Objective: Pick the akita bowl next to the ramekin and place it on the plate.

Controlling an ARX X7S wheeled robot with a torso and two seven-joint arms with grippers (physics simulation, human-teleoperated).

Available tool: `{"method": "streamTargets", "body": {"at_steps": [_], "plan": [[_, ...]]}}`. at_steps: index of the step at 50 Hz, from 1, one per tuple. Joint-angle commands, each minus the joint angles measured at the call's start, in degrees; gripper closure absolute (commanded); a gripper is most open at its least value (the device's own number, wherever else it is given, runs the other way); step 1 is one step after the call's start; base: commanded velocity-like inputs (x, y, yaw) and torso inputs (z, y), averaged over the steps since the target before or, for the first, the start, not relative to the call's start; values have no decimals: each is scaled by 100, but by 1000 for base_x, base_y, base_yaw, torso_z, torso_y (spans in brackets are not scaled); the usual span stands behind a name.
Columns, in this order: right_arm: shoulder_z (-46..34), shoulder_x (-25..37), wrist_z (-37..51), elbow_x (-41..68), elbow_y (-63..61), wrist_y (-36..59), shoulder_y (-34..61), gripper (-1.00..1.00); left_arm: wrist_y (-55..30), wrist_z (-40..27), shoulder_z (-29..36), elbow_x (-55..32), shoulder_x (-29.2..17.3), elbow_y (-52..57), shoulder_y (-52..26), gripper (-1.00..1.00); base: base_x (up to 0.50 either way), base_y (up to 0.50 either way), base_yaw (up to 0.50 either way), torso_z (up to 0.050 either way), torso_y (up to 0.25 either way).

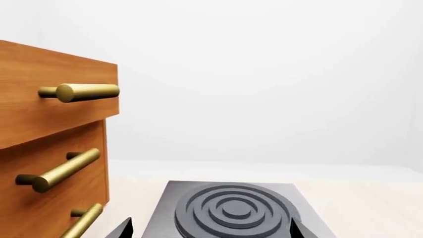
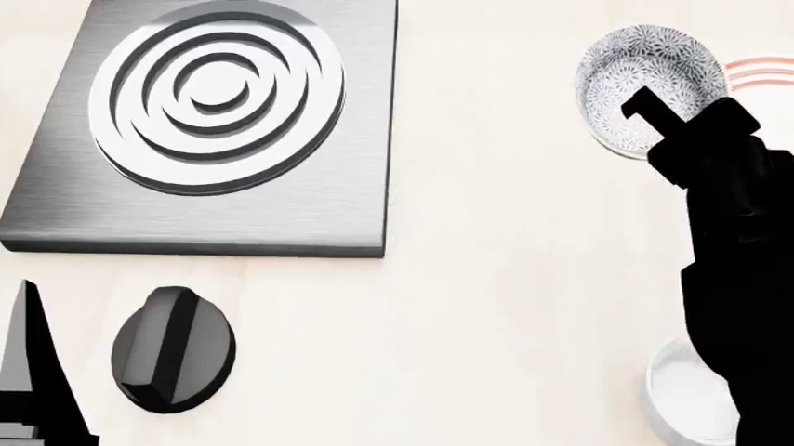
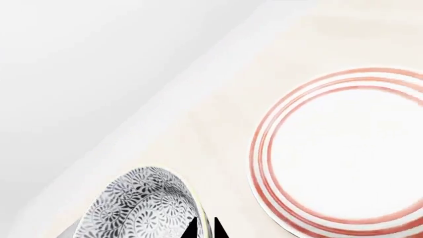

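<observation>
The akita bowl [image 2: 645, 65], patterned dark grey and white, shows at the far right of the head view, beside the red-ringed plate [image 2: 763, 72]. My right gripper [image 2: 648, 116] is shut on its near rim. In the right wrist view the fingertips of the right gripper [image 3: 205, 229] pinch the rim of the akita bowl [image 3: 138, 208], and the plate [image 3: 264, 163] lies beside it, empty. The white ramekin [image 2: 689, 395] sits near the front right, partly hidden by my right arm. My left gripper [image 1: 211, 233] is open over the counter with nothing in it.
A grey burner plate with raised rings [image 2: 211, 121] lies at the far left, with a black knob [image 2: 171, 348] in front of it. The left wrist view shows the burner plate [image 1: 231, 208] and a wooden drawer unit with brass handles [image 1: 53, 148].
</observation>
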Motion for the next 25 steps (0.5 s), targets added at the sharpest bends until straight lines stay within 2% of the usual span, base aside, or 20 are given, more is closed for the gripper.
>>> {"method": "streamTargets", "body": {"at_steps": [1,25], "plan": [[312,23,-71,14,-82,28,-85,100,6,132,-140,64,112,61,56,-100,0,0,0,0,0],[441,269,2,-5,232,0,119,100,86,142,-93,43,85,24,91,-100,0,0,0,0,0]]}}
